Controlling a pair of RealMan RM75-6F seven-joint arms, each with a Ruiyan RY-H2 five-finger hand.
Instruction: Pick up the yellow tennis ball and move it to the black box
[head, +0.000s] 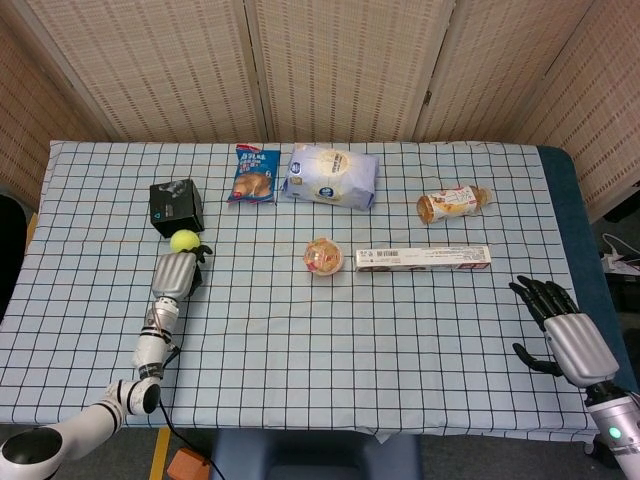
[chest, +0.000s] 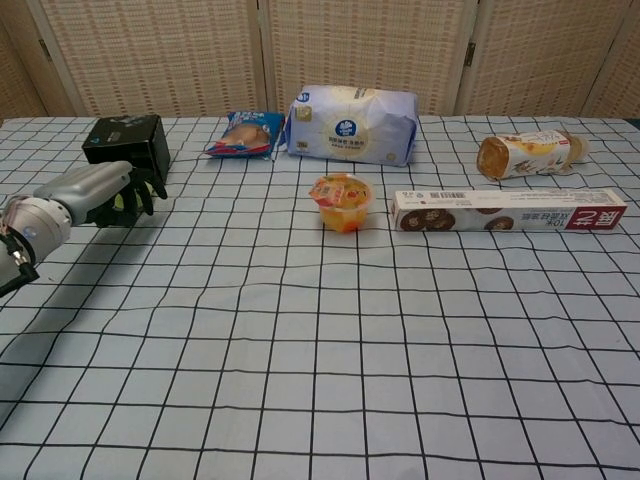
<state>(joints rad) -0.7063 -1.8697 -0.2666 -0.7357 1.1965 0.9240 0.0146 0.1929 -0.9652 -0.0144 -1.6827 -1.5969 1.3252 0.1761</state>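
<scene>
The yellow tennis ball is in the fingers of my left hand, just in front of the black box at the table's left. The chest view shows that hand curled over the ball, with only a sliver of yellow-green between its dark fingers. There the hand lies close to the near side of the black box. My right hand hangs at the table's right edge, fingers spread and empty; the chest view does not show it.
A blue snack bag and a white and lavender pack of tissues lie at the back. A fruit cup and a long cookie box sit mid-table, with a bottle on its side behind them.
</scene>
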